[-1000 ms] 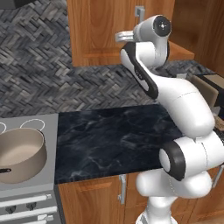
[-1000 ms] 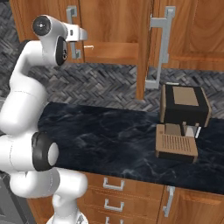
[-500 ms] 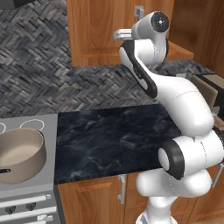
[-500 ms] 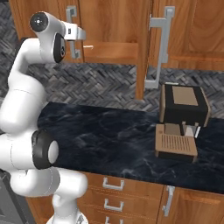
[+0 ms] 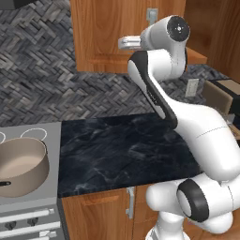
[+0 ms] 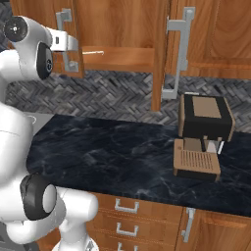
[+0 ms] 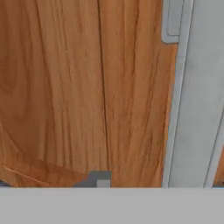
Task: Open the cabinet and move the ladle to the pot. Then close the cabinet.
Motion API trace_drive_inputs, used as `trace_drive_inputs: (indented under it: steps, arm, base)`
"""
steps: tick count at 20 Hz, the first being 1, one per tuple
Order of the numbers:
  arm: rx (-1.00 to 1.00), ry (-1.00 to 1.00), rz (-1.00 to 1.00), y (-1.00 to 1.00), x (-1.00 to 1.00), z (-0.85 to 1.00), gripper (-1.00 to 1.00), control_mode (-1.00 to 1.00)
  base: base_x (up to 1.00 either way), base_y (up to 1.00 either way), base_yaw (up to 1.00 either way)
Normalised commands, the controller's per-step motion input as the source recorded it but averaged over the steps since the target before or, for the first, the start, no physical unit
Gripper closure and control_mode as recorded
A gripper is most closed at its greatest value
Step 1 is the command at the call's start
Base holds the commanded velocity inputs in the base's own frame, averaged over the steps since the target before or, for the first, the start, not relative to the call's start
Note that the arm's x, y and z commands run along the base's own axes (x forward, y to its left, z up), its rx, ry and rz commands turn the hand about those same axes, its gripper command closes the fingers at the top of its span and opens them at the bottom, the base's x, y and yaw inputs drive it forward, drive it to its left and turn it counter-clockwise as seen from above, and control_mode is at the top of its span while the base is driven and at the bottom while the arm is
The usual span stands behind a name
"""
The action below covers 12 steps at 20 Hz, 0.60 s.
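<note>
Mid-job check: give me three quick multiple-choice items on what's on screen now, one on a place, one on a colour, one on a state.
1. Where is the pot?
A on the stove left of the counter
B on the floor
C inside a drawer

2. What colour is the counter?
A white
B black, marbled
C wood brown

3. The cabinet door nearest the coffee machine is:
A shut
B missing
C swung open

Answers:
1 A: the left base view shows it sitting on the grey stove.
2 B: it is a dark veined slab.
3 C: the door stands edge-on, baring the shelf with the ladle.
</note>
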Motion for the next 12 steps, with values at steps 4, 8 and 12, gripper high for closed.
trace_drive_inputs:
  steps: [4, 8, 12]
  arm:
    - [0.0, -0.01, 0.04, 1.0, -1.0, 0.06, 1.0, -1.0]
    - [0.0, 0.0, 0.06, 0.99, -1.0, 0.04, 1.0, -1.0]
    - [0.0, 0.0, 0.07, 0.87, -0.98, 0.0, 1.0, -1.0]
  base:
    - [0.0, 0.0, 0.0]
    - [0.0, 0.0, 0.0]
    - [0.0, 0.0, 0.0]
